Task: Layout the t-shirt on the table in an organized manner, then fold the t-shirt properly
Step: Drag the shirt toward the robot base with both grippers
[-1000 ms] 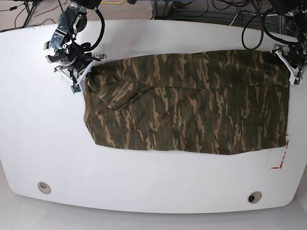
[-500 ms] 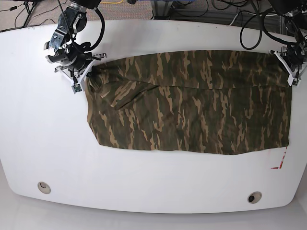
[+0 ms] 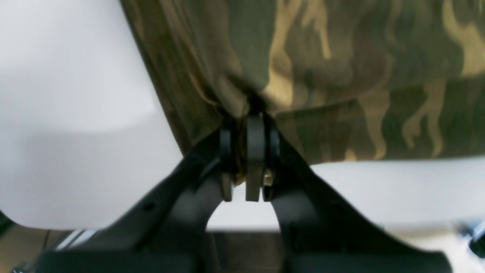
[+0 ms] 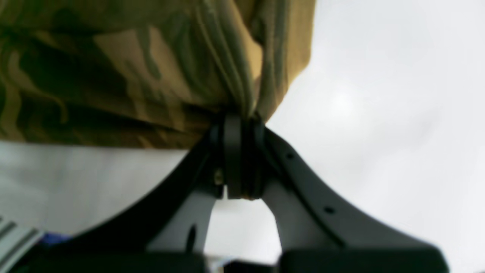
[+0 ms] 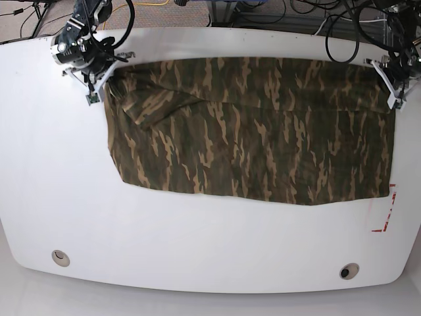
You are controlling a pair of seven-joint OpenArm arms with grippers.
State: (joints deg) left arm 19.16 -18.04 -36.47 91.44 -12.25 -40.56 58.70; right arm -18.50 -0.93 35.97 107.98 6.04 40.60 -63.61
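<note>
— While the t-shirt (image 5: 253, 128) is lying spread across the far half of the table (image 5: 52, 191), where exactly is it sitting?

— It is stretching from the far left corner area to the far right edge, with its near hem running above the red-outlined mark (image 5: 387, 212) at the right. A sleeve is folding over the body near the far left.

— What is the left gripper (image 5: 393, 82) doing?

— It is clamping the shirt's far right corner; in its wrist view the left gripper (image 3: 248, 125) is pinching bunched cloth (image 3: 341, 76) between closed jaws.

— And the right gripper (image 5: 97, 74)?

— It is gripping the far left corner. Its wrist view is showing the right gripper (image 4: 238, 121) squeezing gathered fabric (image 4: 132, 64) tightly.

— Anything else on the table?

— Two round grommets (image 5: 60, 257) are sitting along the near edge, well apart from the shirt.
</note>
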